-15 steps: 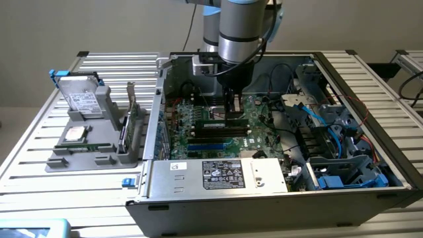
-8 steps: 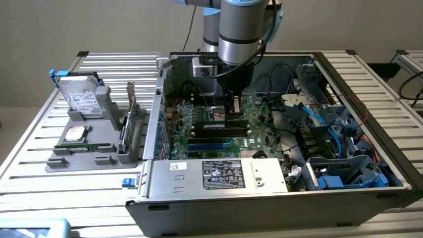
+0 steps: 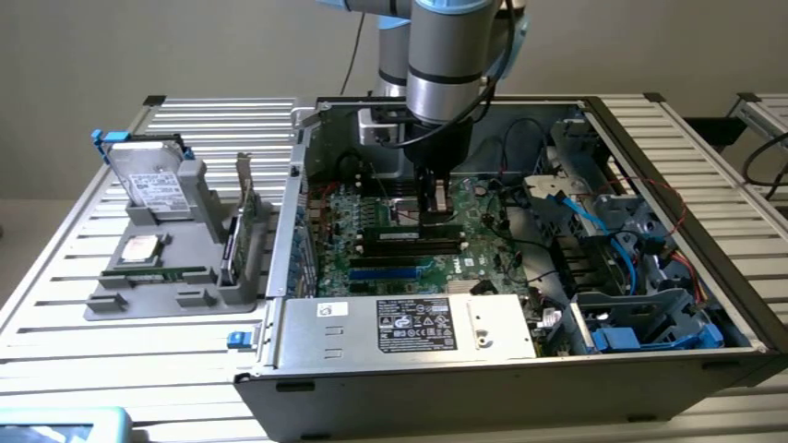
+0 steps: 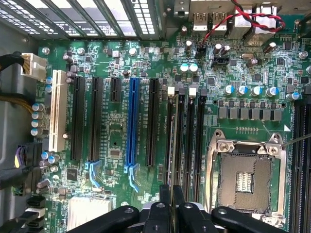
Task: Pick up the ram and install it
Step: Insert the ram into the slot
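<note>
The case (image 3: 493, 406) is matt grey metal, the motherboard (image 4: 114, 138) glossy green, the fingers (image 4: 164, 200) matt black.

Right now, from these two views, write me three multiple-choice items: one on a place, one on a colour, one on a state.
1. Where is the gripper?
A. Over the grey tray
B. Inside the open computer case, above the motherboard
C. Outside the case, above the table

2. What colour is the long slot flanked by black ones?
A. Red
B. Blue
C. Yellow

3. How is the processor socket?
A. Bare, no cooler
B. Under a fan cooler
C. Covered by a hard drive

Answers: 1 B, it hangs over the board between the case walls; 2 B, the slot is plainly blue; 3 A, its metal frame and centre lie exposed.
</note>
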